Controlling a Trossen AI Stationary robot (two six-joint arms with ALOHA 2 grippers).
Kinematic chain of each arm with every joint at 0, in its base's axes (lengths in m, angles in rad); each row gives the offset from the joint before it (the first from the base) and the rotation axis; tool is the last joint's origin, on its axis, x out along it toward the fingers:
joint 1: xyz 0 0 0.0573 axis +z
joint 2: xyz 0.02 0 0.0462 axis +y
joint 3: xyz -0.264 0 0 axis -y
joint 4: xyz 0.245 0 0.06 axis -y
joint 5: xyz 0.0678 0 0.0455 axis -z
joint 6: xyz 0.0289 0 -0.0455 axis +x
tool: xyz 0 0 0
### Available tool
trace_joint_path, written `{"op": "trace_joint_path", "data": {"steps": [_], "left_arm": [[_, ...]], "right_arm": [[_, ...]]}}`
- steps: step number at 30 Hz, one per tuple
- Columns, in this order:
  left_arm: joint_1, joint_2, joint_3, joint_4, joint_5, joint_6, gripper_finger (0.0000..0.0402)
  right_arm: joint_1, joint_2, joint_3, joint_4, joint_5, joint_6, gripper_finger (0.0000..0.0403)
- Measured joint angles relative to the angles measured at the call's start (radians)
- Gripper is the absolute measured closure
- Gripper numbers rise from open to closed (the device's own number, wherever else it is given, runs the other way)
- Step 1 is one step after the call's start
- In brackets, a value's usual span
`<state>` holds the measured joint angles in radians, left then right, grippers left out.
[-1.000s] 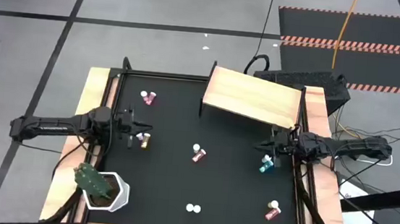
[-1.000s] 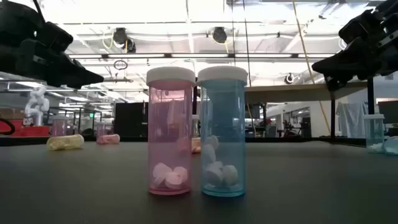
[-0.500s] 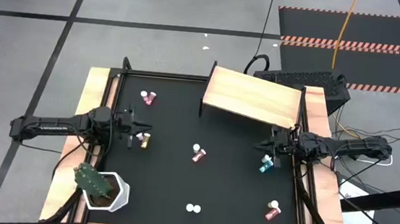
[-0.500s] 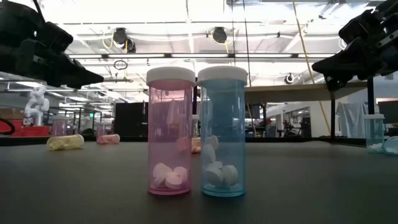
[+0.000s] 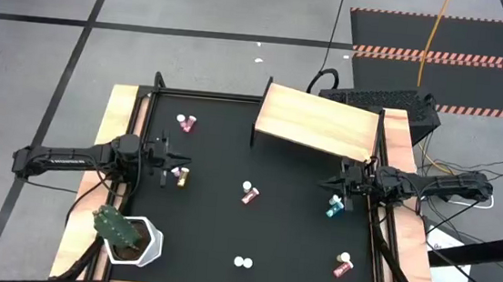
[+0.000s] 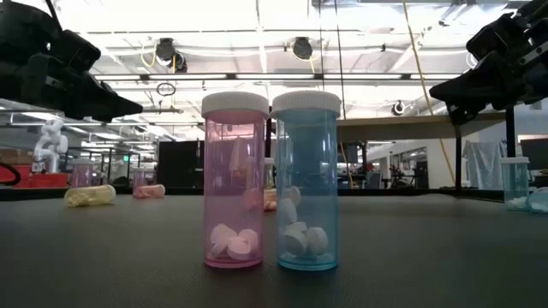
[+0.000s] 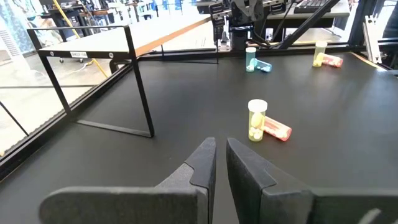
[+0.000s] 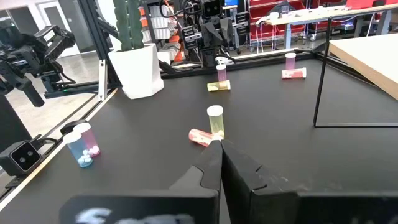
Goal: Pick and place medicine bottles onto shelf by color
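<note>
We can read no writing on any bottle. Our left pincer (image 5: 179, 165) reaches level over the table, fingers nearly together, empty, the yellow bottle (image 5: 181, 178) just beside it. Our right pincer (image 5: 328, 185), closed and empty, sits beside the teal bottles (image 5: 334, 206), the shelf (image 5: 319, 121) just beyond.

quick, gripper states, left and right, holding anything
Left gripper: closed, holding nothing.
Right gripper: closed, holding nothing.
</note>
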<state>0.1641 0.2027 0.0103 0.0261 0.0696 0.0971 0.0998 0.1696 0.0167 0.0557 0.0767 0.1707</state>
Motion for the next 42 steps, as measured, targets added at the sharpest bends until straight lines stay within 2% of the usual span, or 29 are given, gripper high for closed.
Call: {"op": "trace_joint_path", "data": {"steps": [29,33,36,42], "left_arm": [[0.0,0.0,0.0,0.0,0.0,0.0,0.036],[0.0,0.0,0.0,0.0,0.0,0.0,0.036],[0.0,0.0,0.0,0.0,0.0,0.0,0.036],[0.0,0.0,0.0,0.0,0.0,0.0,0.036]], "right_arm": [[0.0,0.0,0.0,0.0,0.0,0.0,0.0403],[0.0,0.0,0.0,0.041,0.001,0.0,0.0403],[0.0,0.0,0.0,0.11,0.059,0.026,0.0403],[0.0,0.0,0.0,0.153,0.161,0.197,0.0403]]}}
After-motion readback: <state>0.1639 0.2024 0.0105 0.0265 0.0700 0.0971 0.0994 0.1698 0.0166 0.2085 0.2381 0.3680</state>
